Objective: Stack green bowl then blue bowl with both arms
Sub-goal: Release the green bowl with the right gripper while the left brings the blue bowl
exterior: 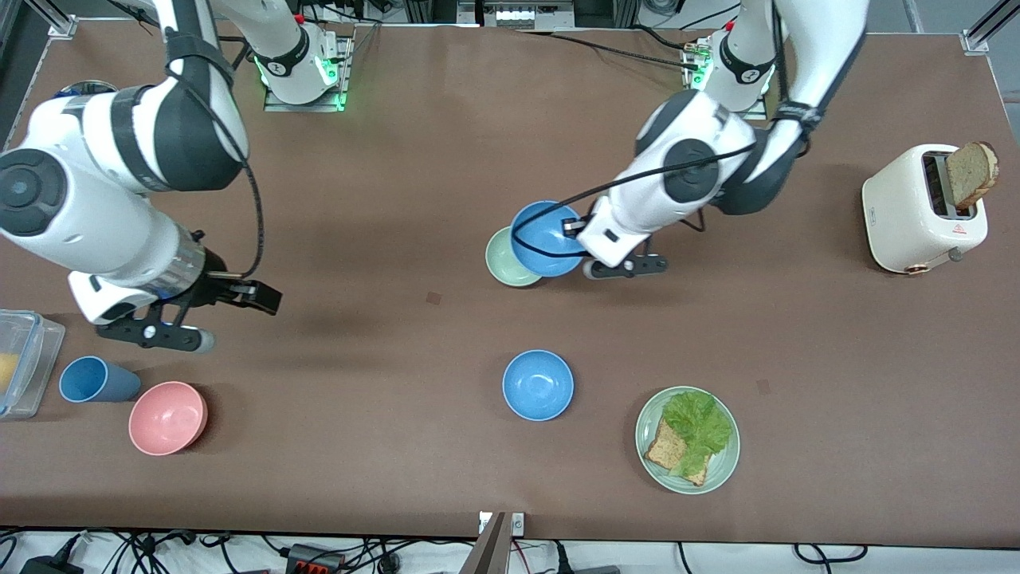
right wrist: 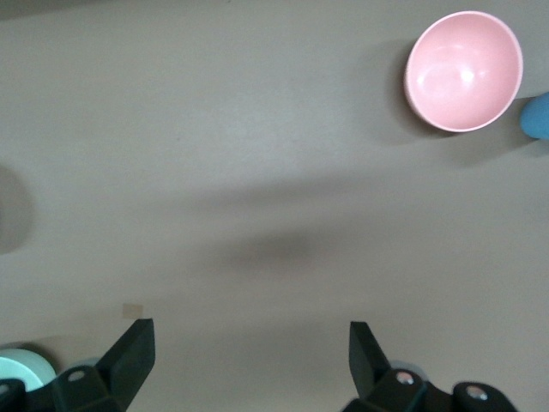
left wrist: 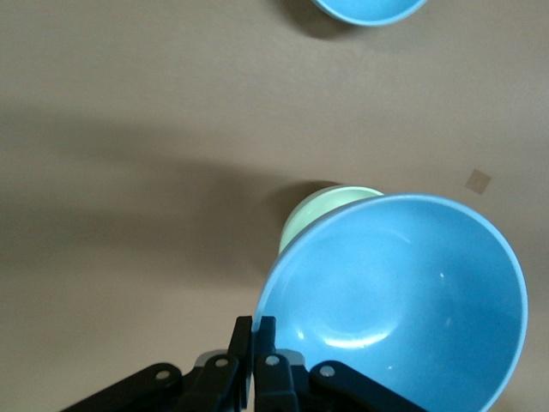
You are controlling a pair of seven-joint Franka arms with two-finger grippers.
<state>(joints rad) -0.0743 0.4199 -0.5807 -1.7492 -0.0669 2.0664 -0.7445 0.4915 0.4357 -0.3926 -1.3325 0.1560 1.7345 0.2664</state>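
Note:
The pale green bowl (exterior: 500, 263) sits on the table near its middle. My left gripper (exterior: 580, 239) is shut on the rim of a sky-blue bowl (exterior: 546, 237), which it holds tilted over the green bowl, covering most of it. In the left wrist view the fingers (left wrist: 256, 330) pinch the blue bowl's rim (left wrist: 403, 300), with the green bowl (left wrist: 313, 215) showing under its edge. A second blue bowl (exterior: 538, 384) stands nearer the front camera. My right gripper (exterior: 235, 319) is open and empty over bare table toward the right arm's end.
A pink bowl (exterior: 168, 417), a blue cup (exterior: 96, 379) and a clear container (exterior: 24, 359) lie at the right arm's end. A green plate (exterior: 721, 470) with lettuce and bread sits near the front edge. A white toaster (exterior: 908, 209) holding bread stands at the left arm's end.

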